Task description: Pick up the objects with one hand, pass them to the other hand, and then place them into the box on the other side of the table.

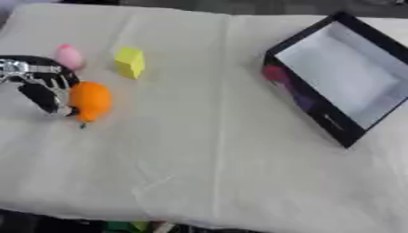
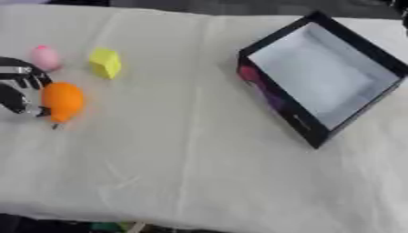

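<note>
An orange rounded object (image 1: 89,101) lies on the white cloth at the left. My left hand (image 1: 40,86) comes in from the left edge right beside it, open. Its fingers (image 1: 57,82) spread over the object's upper left, and the thumb tip (image 1: 67,110) touches its lower left side. A pink rounded object (image 1: 69,56) lies just behind the hand, and a yellow block (image 1: 130,63) stands to the right of that. The black box (image 1: 315,107) with a pale grey inside sits at the right, turned at an angle. My right hand just shows at the top right corner of the right eye's view.
The white cloth (image 1: 215,159) covers the whole table, with creases running front to back. The box's near wall carries pink and purple print (image 1: 279,77). The table's front edge runs along the bottom, with dark floor below.
</note>
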Motion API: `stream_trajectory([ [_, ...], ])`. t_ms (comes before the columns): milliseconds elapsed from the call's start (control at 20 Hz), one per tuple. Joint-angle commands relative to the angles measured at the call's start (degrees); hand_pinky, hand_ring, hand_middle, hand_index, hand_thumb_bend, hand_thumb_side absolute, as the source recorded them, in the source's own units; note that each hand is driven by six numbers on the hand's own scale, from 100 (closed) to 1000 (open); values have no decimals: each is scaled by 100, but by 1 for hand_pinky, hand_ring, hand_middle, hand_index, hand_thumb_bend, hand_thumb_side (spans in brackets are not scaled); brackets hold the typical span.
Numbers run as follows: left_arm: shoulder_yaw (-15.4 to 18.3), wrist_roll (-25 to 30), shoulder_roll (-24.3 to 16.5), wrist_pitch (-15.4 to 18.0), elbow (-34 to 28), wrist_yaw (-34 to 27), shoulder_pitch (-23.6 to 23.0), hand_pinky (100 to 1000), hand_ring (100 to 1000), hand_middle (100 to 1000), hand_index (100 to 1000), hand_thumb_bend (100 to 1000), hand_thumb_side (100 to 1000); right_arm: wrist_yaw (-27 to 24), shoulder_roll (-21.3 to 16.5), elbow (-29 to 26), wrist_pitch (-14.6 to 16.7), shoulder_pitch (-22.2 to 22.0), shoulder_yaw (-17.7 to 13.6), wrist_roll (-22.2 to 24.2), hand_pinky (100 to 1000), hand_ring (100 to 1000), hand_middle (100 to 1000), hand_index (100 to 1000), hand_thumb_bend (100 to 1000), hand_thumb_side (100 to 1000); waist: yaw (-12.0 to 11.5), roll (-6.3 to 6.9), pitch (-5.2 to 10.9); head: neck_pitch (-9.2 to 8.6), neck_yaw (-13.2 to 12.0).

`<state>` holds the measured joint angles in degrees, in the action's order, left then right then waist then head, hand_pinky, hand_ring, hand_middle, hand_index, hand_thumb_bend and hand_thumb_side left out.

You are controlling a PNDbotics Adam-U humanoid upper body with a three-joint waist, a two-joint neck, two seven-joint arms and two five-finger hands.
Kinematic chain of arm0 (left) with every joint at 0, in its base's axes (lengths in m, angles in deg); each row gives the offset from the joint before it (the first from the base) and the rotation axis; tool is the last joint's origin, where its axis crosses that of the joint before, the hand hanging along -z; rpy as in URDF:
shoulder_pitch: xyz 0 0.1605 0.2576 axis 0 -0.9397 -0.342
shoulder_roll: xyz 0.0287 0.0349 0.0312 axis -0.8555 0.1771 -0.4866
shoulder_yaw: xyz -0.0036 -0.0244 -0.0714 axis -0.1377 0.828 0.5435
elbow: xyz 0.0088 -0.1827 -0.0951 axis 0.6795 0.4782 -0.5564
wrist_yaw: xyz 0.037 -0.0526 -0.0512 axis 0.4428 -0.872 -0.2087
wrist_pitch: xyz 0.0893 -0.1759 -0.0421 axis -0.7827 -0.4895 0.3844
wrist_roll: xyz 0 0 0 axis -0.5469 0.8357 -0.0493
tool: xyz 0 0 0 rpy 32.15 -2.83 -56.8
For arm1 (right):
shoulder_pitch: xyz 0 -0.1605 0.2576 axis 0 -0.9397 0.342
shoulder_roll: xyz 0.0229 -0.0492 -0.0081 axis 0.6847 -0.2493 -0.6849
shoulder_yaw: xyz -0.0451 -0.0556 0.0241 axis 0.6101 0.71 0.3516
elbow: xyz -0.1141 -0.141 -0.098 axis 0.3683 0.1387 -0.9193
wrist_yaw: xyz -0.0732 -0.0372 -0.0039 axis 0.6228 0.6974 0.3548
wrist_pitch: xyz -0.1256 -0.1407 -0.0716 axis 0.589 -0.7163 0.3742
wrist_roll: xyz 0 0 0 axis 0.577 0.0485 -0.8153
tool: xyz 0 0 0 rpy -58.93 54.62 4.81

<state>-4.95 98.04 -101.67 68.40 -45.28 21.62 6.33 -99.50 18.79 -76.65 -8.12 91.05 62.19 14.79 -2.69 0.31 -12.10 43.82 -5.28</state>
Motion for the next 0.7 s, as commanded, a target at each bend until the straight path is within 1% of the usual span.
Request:
stream_trajectory([
  [50,-35,-220,-75,-46,-46,153,128,828,805,777,850,448,289,23,-99,-69,8,71,-29,24,863,765,826,862,100,547,4,-33,17,30,-26],
  [200,-64,-392,-43,-145,-102,345,147,825,798,766,848,488,288,27,-94,-62,3,66,-29,27,863,764,826,862,100,549,1,-29,12,30,-36],
  [350,-83,-561,41,-237,-43,413,166,819,786,752,839,477,286,33,-77,-56,-8,61,-17,45,863,763,825,862,100,551,5,-31,6,30,-36],
  [450,-112,-563,79,-228,-10,375,169,819,782,742,820,439,291,35,-76,-51,-15,61,-16,53,863,763,825,862,100,554,10,-33,1,30,-38],
  [500,-119,-534,88,-216,0,344,169,816,777,730,810,470,279,33,-77,-50,-16,61,-18,53,863,763,825,862,100,570,11,-34,0,30,-40],
  [550,-125,-482,93,-200,8,298,165,813,772,723,790,374,291,32,-79,-50,-16,62,-19,52,863,763,825,862,100,566,13,-34,-2,30,-43],
  [600,-128,-419,91,-182,8,253,160,811,769,717,779,348,295,31,-81,-50,-16,62,-19,50,864,763,825,862,100,570,14,-34,-2,30,-44],
  [650,-127,-351,87,-167,3,212,155,807,762,702,757,295,296,31,-82,-50,-17,62,-19,48,864,763,825,862,100,572,15,-35,-2,30,-42],
  [700,-121,-290,80,-158,-7,174,151,807,762,702,757,295,296,30,-83,-50,-18,62,-19,45,864,763,825,862,100,572,15,-35,-2,30,-39],
])
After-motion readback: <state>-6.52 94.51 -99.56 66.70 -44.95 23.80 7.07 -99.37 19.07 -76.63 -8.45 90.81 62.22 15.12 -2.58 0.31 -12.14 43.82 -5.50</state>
